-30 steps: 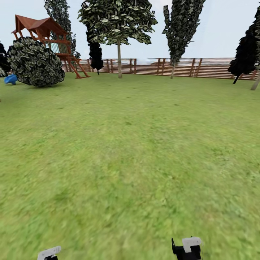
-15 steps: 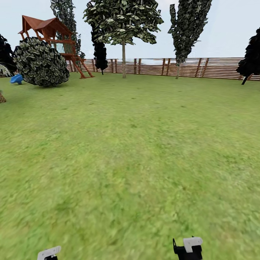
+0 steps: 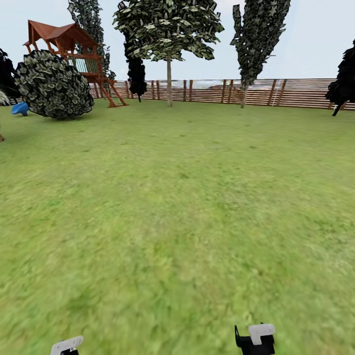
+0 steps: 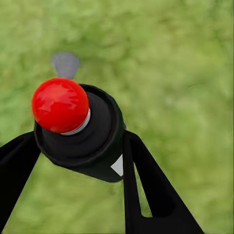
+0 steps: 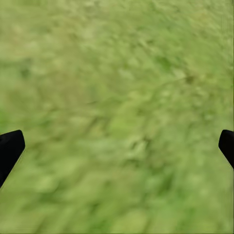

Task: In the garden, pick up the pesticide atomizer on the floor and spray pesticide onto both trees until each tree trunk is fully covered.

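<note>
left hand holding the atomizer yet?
Yes: in the left wrist view the black, red-topped atomizer sits clamped between the left hand's fingers above grass.

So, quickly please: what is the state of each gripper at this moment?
Left gripper: shut on the pesticide atomizer, the black one with a red top.
Right gripper: open, holding nothing, above the grass.

My left gripper (image 4: 78, 146) has black fingers clasped on the pesticide atomizer (image 4: 80, 131), whose body is black with a glossy red ball on top above a grey ring. My right gripper's (image 5: 117, 146) fingertips are black too. The lawn (image 3: 177, 197) is mottled green. The fence (image 3: 296, 92) is reddish-brown slats; the playhouse (image 3: 64, 42) has a rust-red roof.
</note>
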You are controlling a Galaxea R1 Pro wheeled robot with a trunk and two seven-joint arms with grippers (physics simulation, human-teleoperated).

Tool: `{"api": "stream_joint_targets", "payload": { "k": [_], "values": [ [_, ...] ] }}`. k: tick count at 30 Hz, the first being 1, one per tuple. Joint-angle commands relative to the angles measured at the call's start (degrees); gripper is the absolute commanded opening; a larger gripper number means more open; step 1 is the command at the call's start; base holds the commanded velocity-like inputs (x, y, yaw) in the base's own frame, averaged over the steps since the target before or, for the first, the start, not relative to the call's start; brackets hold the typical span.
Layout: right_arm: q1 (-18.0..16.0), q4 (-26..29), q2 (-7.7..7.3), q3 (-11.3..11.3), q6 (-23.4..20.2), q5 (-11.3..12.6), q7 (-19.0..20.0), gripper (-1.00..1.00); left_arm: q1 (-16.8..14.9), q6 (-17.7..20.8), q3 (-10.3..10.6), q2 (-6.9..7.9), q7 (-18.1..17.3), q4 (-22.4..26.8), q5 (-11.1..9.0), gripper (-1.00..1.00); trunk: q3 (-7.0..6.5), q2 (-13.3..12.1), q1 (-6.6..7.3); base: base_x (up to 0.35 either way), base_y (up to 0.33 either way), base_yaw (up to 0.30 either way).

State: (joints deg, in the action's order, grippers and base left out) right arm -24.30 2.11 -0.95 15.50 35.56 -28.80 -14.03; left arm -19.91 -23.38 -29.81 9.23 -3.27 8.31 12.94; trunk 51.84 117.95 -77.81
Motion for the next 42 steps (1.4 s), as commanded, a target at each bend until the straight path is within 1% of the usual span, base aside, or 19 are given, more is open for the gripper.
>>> {"api": "stream_joint_targets", "payload": {
  "k": [1, 7, 32, 39, 42],
  "values": [
    [-0.05, -0.12, -0.01, 0.24, 0.13, -0.59, -0.39, 1.00, -0.04, -0.18, -0.51, 0.00, -0.33, -0.05, 0.33, -1.00, 0.02, 0.02, -0.03, 0.338, 0.077, -0.072],
    [-0.05, -0.17, -0.02, 0.23, 0.11, -0.57, -0.38, 1.00, -0.04, -0.18, -0.51, 0.00, -0.34, -0.05, 0.33, -1.00, -0.16, 0.02, -0.03, 0.338, 0.077, -0.089],
    [0.66, -0.61, -0.02, 0.28, -0.14, -0.56, -0.39, 1.00, -0.04, -0.18, -0.35, -0.13, -0.36, 0.04, 0.42, -1.00, -0.16, 0.02, -0.03, 0.338, 0.075, -0.001],
    [0.66, -0.61, -0.02, 0.27, -0.14, -0.56, -0.39, 1.00, -0.04, -0.18, -0.46, 0.13, -0.33, 0.10, 0.29, -1.00, -0.16, 0.02, -0.03, 0.338, 0.071, 0.000],
    [0.66, -0.61, -0.02, 0.25, -0.14, -0.56, -0.39, 1.00, -0.04, -0.18, -0.37, -0.10, -0.39, -0.01, 0.31, -1.00, -0.16, 0.02, -0.03, 0.338, 0.071, 0.000]
  ]
}}
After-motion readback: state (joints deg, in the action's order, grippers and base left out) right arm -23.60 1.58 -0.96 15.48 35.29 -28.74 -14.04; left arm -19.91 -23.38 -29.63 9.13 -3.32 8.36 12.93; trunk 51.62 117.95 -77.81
